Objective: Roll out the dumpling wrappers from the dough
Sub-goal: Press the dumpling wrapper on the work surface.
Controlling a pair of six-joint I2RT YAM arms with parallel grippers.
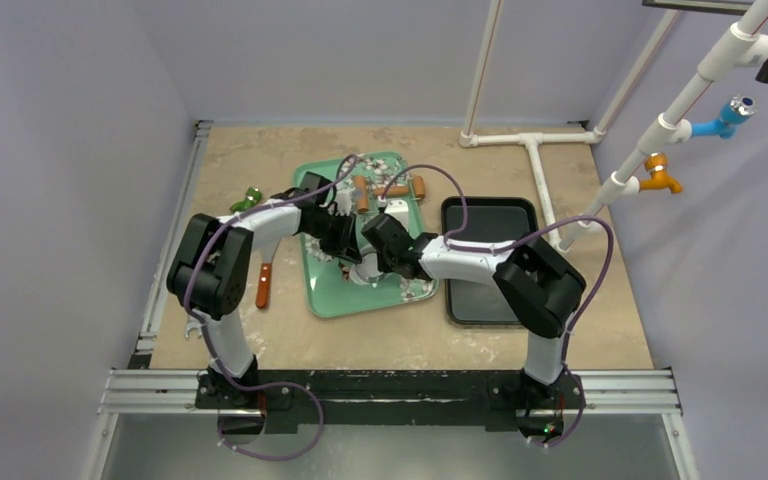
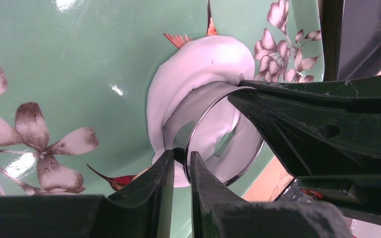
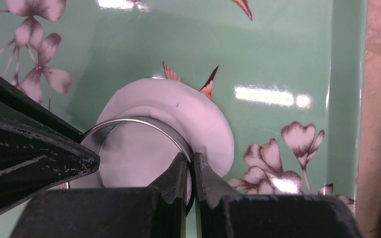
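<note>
Dough (image 2: 201,57), pressed into a flat white round, lies on the green flowered tray (image 2: 79,59) near the middle of the desk (image 1: 260,150), with a metal ring cutter (image 2: 198,99) set on it. Left fingers (image 2: 158,183) pinch the ring's thin wall on one side. Right fingers (image 3: 173,183) clamp the wall on the opposite side.

The tan, speckled table (image 1: 260,160) carries a green flowered tray (image 1: 335,298) in the middle and a black tray (image 1: 500,215) just right of it. An orange-handled tool (image 1: 263,285) lies left of the green tray, a small green object (image 1: 250,197) near its far left corner, white pipes (image 1: 537,165) at the far right
</note>
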